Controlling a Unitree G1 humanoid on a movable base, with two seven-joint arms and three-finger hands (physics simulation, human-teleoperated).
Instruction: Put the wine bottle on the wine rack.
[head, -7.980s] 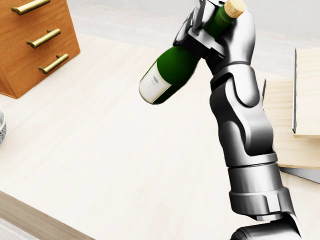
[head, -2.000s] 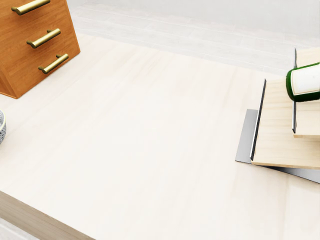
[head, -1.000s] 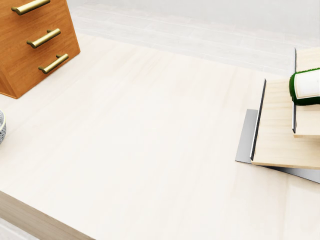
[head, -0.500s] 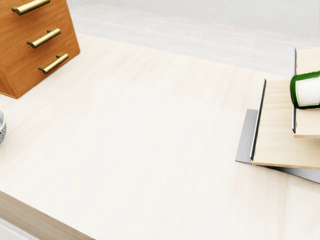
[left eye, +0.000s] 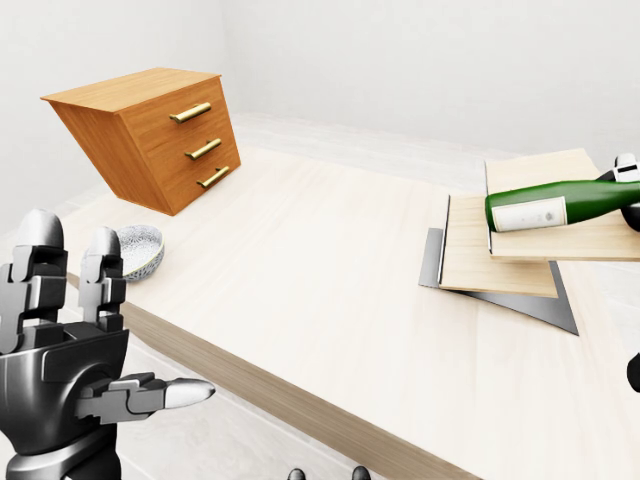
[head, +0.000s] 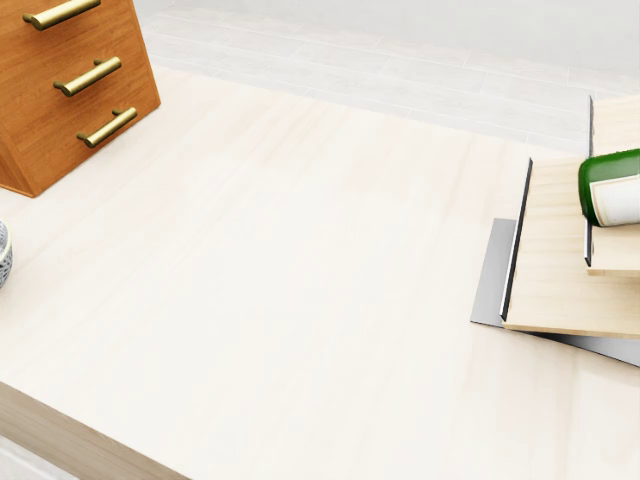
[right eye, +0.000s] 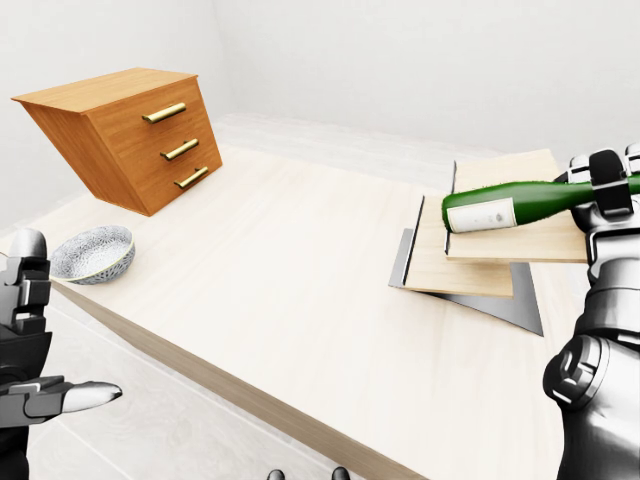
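The wine bottle (right eye: 520, 205) lies nearly level, base toward the right-eye view's left, over the upper plank of the wine rack (right eye: 470, 262), a stepped stack of pale boards on a grey plate. The right hand (right eye: 605, 190) has its fingers closed round the bottle's neck at the view's right edge. Whether the glass already rests on the plank or hangs just above it cannot be told.

The main risk, as I judge it, is rolling: the plank looks flat and the bottle is round, so a release with any sideways push could send it off the plank's edge onto the lower board or the bench (right eye: 280, 290). Letting go from a height would bring the same trouble, with a bounce added.

The rack sits near the bench's right side in these views. To its left the bench is broad and bare, so the arm has free room to draw away that way. A wooden drawer chest (right eye: 130, 135) and a patterned bowl (right eye: 93, 254) stand well apart at the left. The left hand (left eye: 70, 370) hangs off the bench's near edge, fingers spread, holding nothing.
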